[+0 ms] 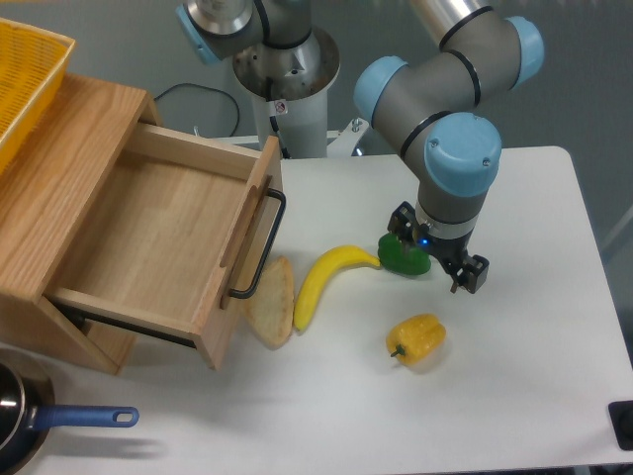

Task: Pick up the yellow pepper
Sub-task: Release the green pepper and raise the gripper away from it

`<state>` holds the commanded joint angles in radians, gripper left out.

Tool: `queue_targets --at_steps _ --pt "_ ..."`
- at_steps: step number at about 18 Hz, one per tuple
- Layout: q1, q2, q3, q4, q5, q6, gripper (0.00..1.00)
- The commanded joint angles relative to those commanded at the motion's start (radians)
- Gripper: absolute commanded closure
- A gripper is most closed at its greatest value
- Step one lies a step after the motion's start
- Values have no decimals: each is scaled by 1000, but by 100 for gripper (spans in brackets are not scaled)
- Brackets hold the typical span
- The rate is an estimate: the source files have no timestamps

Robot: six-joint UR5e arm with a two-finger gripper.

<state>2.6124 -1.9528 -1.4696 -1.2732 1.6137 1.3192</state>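
gripper hanging over green pepper, jaws state hard to tell tbh; yellow pepper loose on worktop, nearby.

The yellow pepper is a small, glossy yellow-orange bell pepper, lumpy and lobed, with a short stem poking out at its lower left end. It lies on its side on the white table, free of any hold, toward the front of the surface. It sits just in front of the green pepper and to the right of the banana, apart from both.
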Motion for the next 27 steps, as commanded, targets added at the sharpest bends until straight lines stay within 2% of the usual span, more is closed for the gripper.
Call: queue_targets --at_steps 4,7,10,11,20,27 --pt "0 0 5 0 -8 3 0" --pt "-3 -6 3 12 -83 -2 0" --pt "-6 -12 -47 133 -90 -41 0" --pt "-6 -12 -63 152 -92 -79 0" --pt "14 -29 -69 160 -130 -129 0" --pt "47 -100 -54 164 -146 -118 0"
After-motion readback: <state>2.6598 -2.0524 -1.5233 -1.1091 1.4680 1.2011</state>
